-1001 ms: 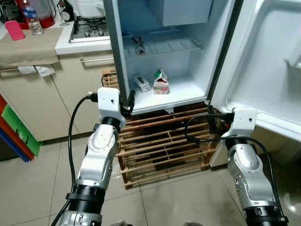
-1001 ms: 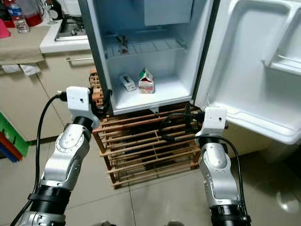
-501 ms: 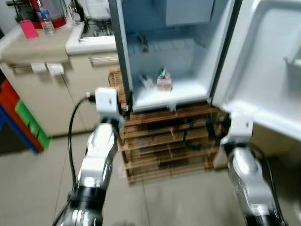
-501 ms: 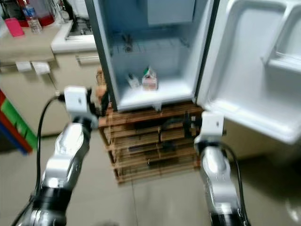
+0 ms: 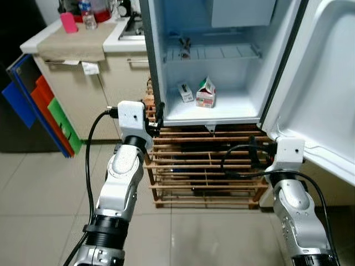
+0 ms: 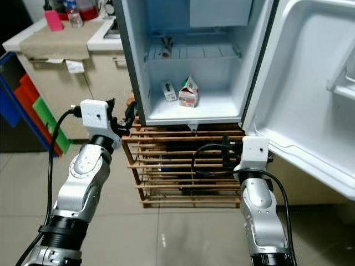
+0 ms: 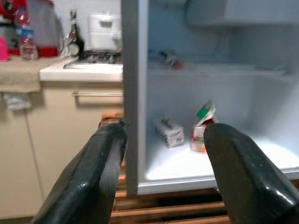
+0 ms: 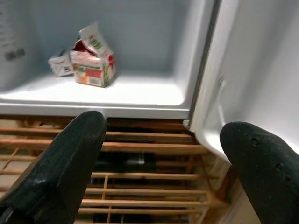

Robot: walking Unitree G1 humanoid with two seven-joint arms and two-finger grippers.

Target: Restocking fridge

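Fridge [image 5: 222,113] open, both hands empty.
Left gripper [image 7: 163,182] and right gripper [image 8: 161,172] spread wide, holding nothing; probably next fetch bottle [image 5: 85,8] off tabletop [image 5: 72,44].

- The fridge [image 5: 244,66] looks like smooth white plastic inside, with a slight gloss; its outer edge is grey and matt.
- The rack [image 5: 205,166] under it is of bare wooden slats.
- The carton [image 5: 206,93] is printed paper board, matt.
- The floor [image 5: 44,194] has pale tiles, glossy, with reflections.
- The arms [image 5: 123,177] are silver metal, smooth and a little shiny; the wrist blocks are white plastic.
- The fingers [image 7: 93,182] are black, smooth and half glossy, like plastic.
- The cloth [image 5: 69,47] on the counter is beige and matt.
- The bottle [image 5: 85,8] is clear plastic.
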